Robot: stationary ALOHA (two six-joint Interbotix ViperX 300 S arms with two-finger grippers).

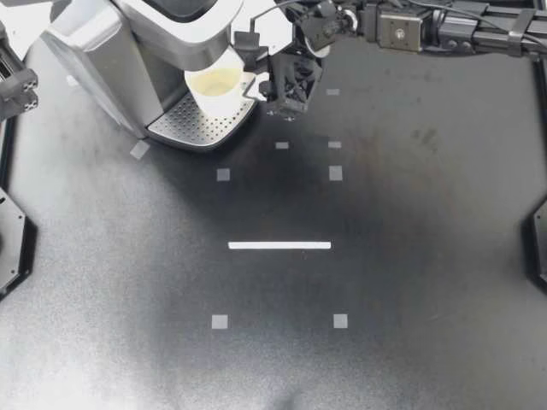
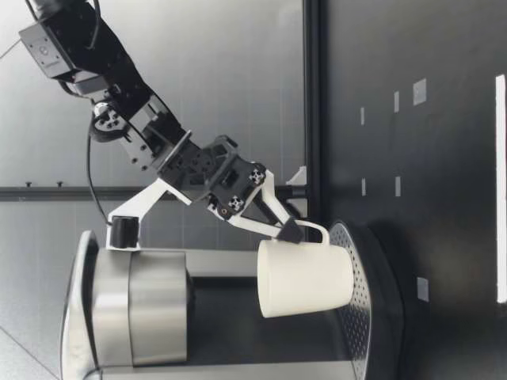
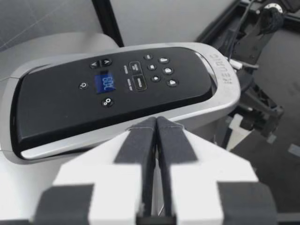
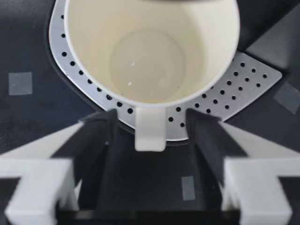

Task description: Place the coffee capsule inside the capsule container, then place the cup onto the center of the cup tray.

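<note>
Resembled a robotics lab: black tabletop (image 1: 427,256), pale tape squares (image 1: 223,175) beside the coffee machine (image 1: 128,43), bare wall panels (image 2: 222,79) behind it.

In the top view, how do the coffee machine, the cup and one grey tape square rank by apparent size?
Largest: coffee machine.
Middle: cup.
Smallest: grey tape square, by a clear margin.
</note>
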